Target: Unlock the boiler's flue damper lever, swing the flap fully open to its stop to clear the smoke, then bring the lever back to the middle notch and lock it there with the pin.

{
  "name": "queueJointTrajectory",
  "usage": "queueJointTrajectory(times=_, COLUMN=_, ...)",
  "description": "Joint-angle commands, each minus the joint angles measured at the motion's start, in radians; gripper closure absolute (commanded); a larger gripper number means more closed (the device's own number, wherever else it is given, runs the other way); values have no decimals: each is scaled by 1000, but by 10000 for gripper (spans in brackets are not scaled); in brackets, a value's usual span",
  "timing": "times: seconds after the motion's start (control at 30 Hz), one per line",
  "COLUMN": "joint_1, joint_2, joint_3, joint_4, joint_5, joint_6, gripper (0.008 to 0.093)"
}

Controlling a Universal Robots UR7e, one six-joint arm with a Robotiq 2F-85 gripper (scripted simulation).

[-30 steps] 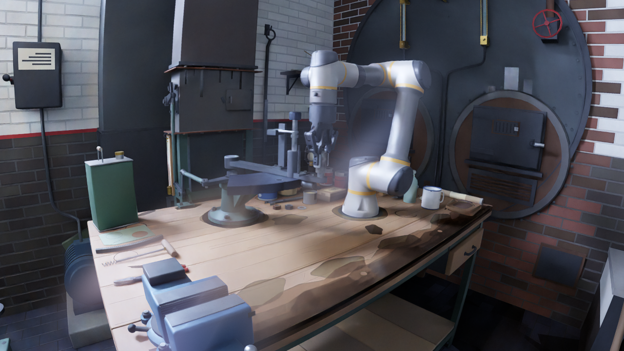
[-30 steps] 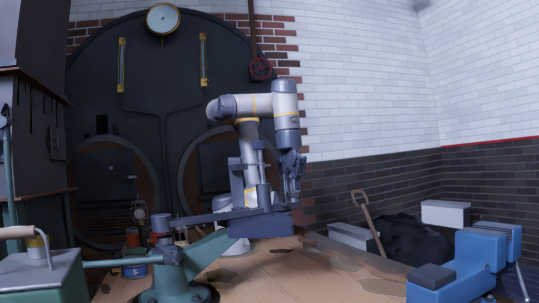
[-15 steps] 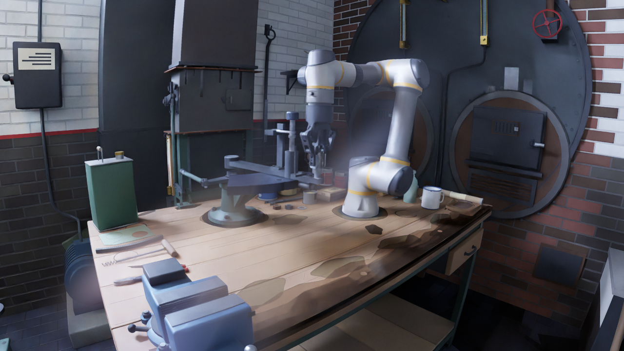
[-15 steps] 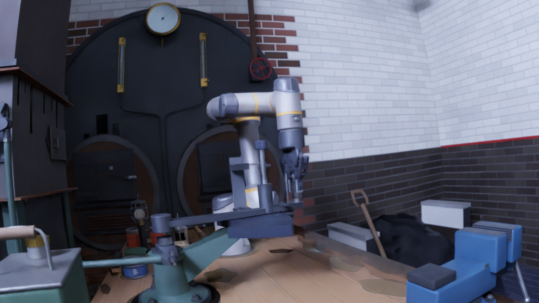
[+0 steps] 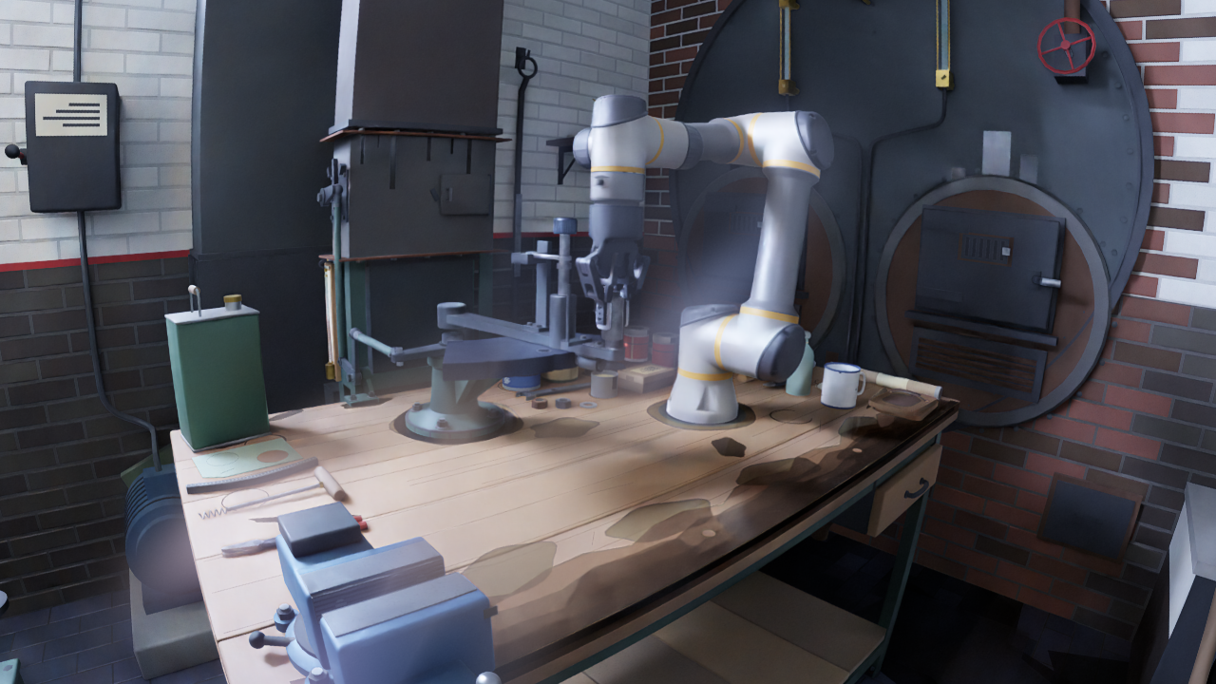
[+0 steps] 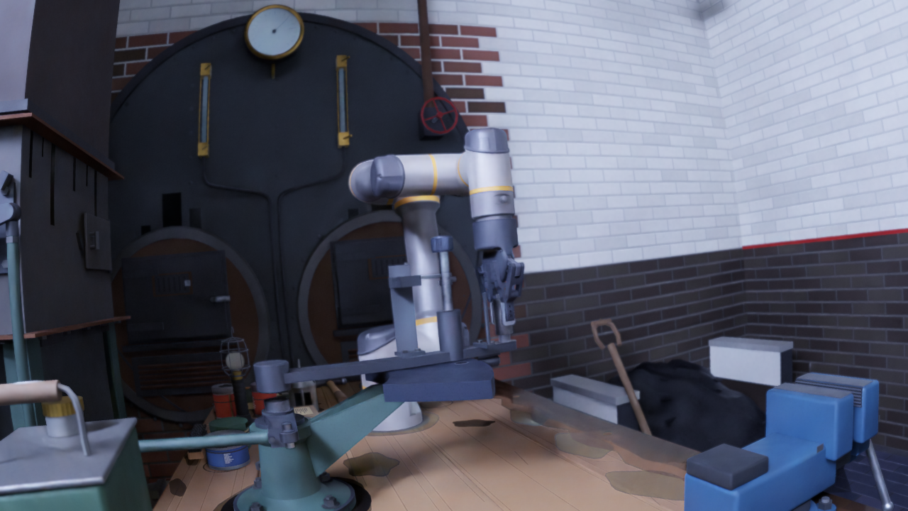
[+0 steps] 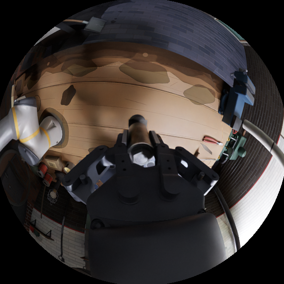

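Note:
My gripper (image 5: 611, 322) (image 6: 501, 330) (image 7: 139, 137) points straight down and grips the upright brown handle (image 7: 138, 132) at the free end of the grey damper lever (image 5: 510, 327) (image 6: 381, 367). The lever runs level from its pivot on the green-grey pedestal (image 5: 455, 400) (image 6: 279, 457) out over the dark notched sector plate (image 5: 493, 353) (image 6: 438, 384). The locking pin with its round knob (image 5: 565, 228) (image 6: 441, 245) stands raised in its bracket on the lever, just beside my gripper. The handle's upper part is between my fingers.
Behind the bench stand the black boiler front (image 5: 978, 213) and a dark flue cabinet (image 5: 408, 196). My arm's base (image 5: 706, 400) sits right of the lever, with red tins (image 5: 636, 344) and a white mug (image 5: 842, 384) nearby. A green can (image 5: 217, 374) and blue vice (image 5: 383, 604) occupy the near left.

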Motion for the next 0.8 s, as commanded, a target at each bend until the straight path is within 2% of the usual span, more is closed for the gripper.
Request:
queueJointTrajectory(times=0.0, joint_1=0, joint_2=3, joint_3=-2, joint_4=-4, joint_5=1, joint_6=2, gripper=934)
queueJointTrajectory(times=0.77, joint_1=3, joint_2=60, joint_3=-50, joint_4=-14, joint_5=1, joint_6=63, gripper=934)
